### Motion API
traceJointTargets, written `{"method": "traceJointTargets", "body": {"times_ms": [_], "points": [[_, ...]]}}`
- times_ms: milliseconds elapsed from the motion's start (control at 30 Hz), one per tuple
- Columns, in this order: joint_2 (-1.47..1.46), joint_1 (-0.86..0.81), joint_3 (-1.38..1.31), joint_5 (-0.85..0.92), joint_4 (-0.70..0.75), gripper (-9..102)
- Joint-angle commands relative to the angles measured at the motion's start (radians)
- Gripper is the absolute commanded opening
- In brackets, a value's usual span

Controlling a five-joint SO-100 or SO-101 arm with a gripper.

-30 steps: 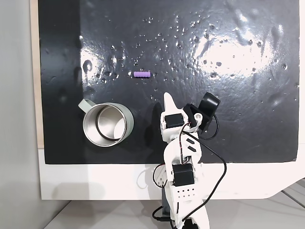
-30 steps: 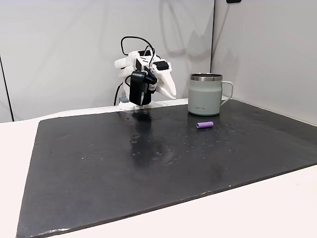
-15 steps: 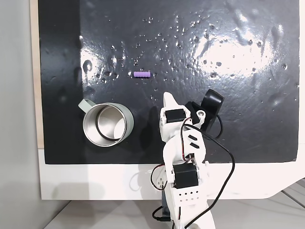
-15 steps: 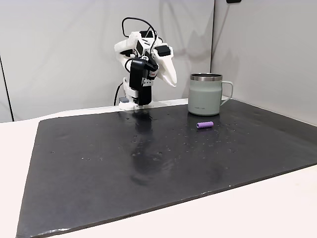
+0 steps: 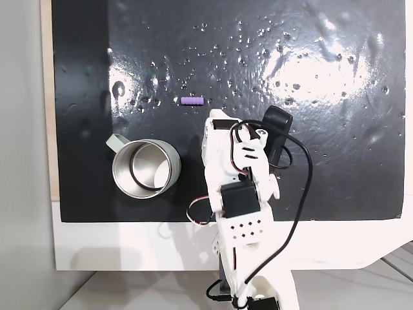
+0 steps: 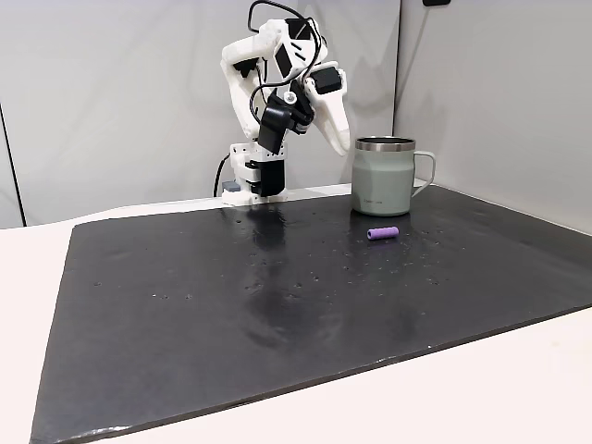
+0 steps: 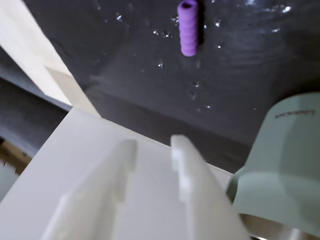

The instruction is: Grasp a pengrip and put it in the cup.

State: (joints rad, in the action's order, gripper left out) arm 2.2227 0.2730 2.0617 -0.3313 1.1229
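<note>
You have the pengrip (image 5: 191,101) lying on its side on the black mat, a small light-purple ridged tube; in the wrist view (image 7: 188,27) you can see its open end. The cup (image 5: 146,169) stands upright on the same mat, apart from the pengrip, shiny steel inside and pale grey-green outside. Its small handle points away from the pengrip in the side fixed view (image 6: 384,176), and nothing shows inside it.

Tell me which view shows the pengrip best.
The wrist view: the pengrip looks large there, its ridges and hollow end clear. In both fixed views it is a tiny purple cylinder on the black mat, beside the cup.
</note>
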Motion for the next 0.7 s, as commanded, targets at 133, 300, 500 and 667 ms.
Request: {"method": "traceJointTargets", "body": {"times_ms": [133,300,500,667], "points": [[-0.261,0.000,-0.288,-0.123,0.144,27],[-0.468,0.000,-0.486,-0.196,0.258,28],[-0.653,0.021,-0.614,-0.221,0.273,27],[-0.782,0.052,-0.704,-0.233,0.272,27]]}}
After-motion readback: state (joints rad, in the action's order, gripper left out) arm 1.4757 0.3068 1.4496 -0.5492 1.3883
